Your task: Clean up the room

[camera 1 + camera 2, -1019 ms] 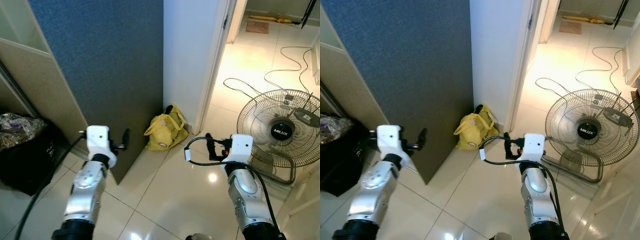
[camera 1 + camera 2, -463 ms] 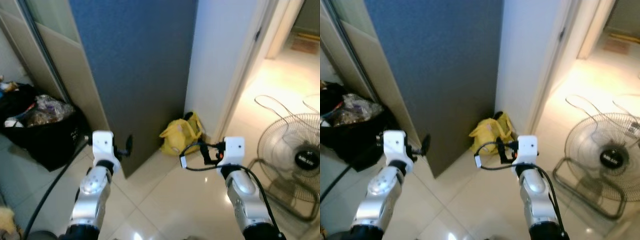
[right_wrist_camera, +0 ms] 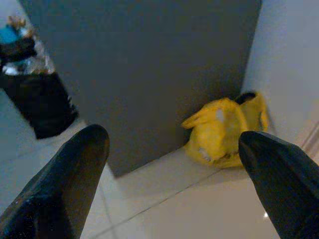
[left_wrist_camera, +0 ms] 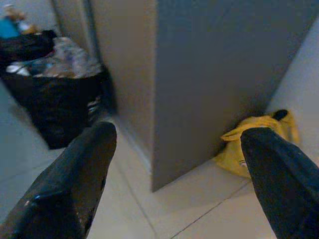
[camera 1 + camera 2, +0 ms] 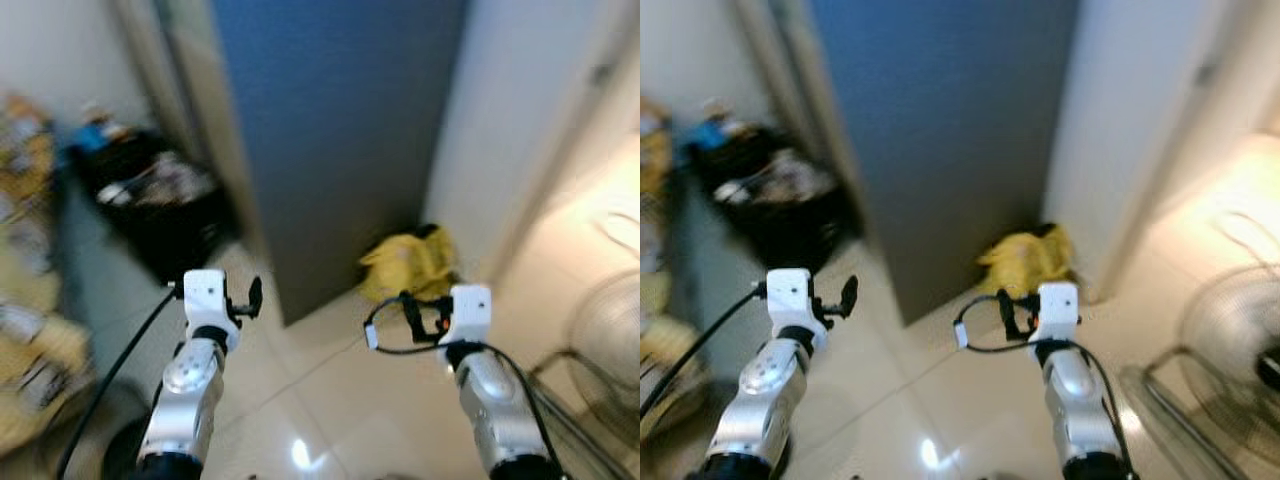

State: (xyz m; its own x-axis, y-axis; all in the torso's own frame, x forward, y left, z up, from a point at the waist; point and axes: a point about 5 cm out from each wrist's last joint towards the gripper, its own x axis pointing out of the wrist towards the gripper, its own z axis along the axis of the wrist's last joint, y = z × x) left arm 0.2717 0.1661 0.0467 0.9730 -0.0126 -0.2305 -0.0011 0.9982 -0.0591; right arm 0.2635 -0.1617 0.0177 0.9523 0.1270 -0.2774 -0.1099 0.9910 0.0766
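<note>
Nearest, both arms are held out low over the pale tiled floor [image 5: 330,400]; the left gripper [image 4: 174,164] and the right gripper [image 3: 174,164] each have their fingers spread wide with nothing between them. Beyond them a yellow plastic bag [image 3: 222,132] slumps on the floor in the corner where the dark blue panel [image 5: 330,130] meets the white wall [image 5: 520,120]. It looks soft, crumpled and probably light, so it should give under the fingers; a loop handle at the open top [image 3: 247,97] or a bunched fold near it seems the best place to pinch, since the slick film may slip elsewhere. Farther off, past the panel's other side, stands a full black rubbish bag [image 4: 55,94], blurred in the head views.
</note>
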